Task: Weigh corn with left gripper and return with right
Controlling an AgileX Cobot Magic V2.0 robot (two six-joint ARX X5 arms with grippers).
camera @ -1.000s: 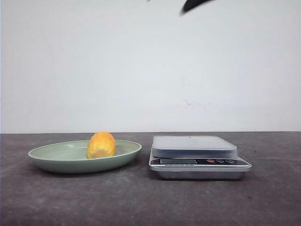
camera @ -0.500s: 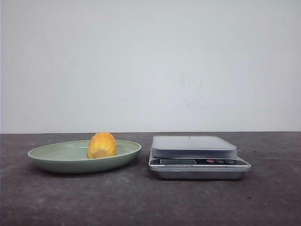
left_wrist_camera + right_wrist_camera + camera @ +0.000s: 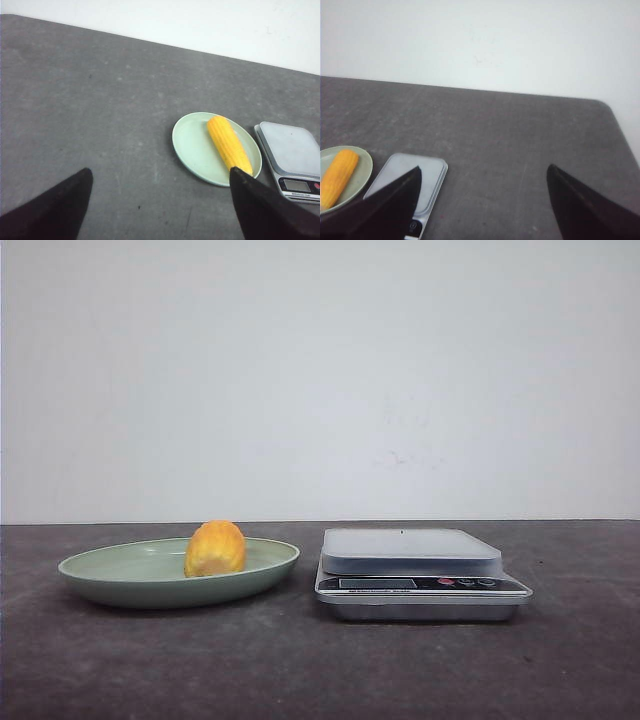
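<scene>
A dark grey counter (image 3: 300,670) runs across the whole front view below a plain white wall (image 3: 320,370); it carries two things side by side, a pale green plate (image 3: 110,575) on the robot's left and a silver kitchen scale (image 3: 420,585) on its right, close together but not touching. The scale has a flat pale weighing platform (image 3: 410,545) with nothing on it, and a front strip with a small display and buttons too small to read. The corn (image 3: 215,548) lies in the plate; from the front only its rounded yellow-orange end shows, while the left wrist view shows it as a longer cob lying across the plate's right half, one end near the rim closest to the camera. Neither arm shows in the front view. The left gripper (image 3: 160,200) hangs above the counter well short of the plate, its two dark fingers spread wide with bare counter between them; the tip of one finger (image 3: 260,205) overlaps the near end of the corn in that view, though it holds nothing. The right gripper (image 3: 482,197) is likewise spread wide and empty, above the counter to the right of the scale; one finger (image 3: 390,205) covers part of the scale's platform in its own view.
</scene>
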